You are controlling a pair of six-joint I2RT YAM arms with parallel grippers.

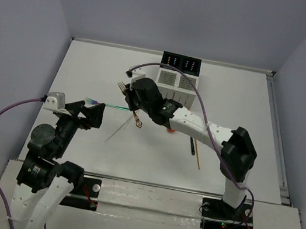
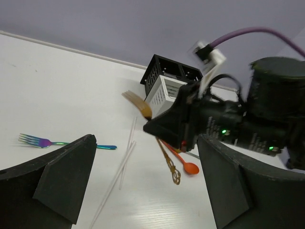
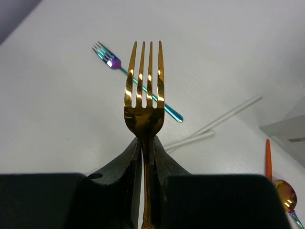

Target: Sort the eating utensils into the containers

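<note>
While left pincer (image 2: 146, 138) sits spread, right pincer (image 3: 144, 142) pinches gold fork (image 3: 144, 107) lengthwise, tines aimed outward.

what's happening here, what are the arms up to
The right gripper is shut on a gold fork, tines pointing out past its fingertips, short of the caddy at the far side. The left gripper is open and holds nothing, near an iridescent fork lying on the table. White sticks and an orange spoon also lie unsorted.
</note>
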